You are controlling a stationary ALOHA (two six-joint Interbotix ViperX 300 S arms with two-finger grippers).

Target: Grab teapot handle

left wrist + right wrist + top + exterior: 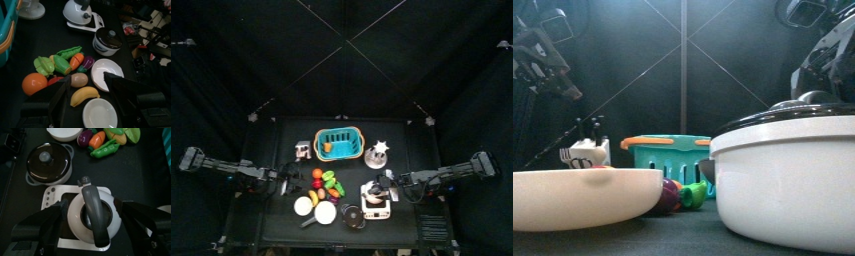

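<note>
Your right hand (90,235), jaws wide open, straddles the white teapot's (93,213) grey handle; left hand (87,95) open over fruit; basket (339,145) contents unclear.

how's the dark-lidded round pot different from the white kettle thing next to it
The white round pot has a flat dark lid with a small grey knob; the white rounded kettle has a long grey arched handle over its top. The pot sits directly on the table; the kettle sits on a white base. Both are round, lidded vessels.

Tally, blue basket (339,145) as reference:
- basket: one
- beside it, silvery pointed vessel (377,154): one
- nearer the table's front than the basket: teapot (93,214) one; lidded pot (47,162) one; white bowl (104,74) one; white plate (100,113) one; banana (83,95) one; orange (34,83) one
</note>
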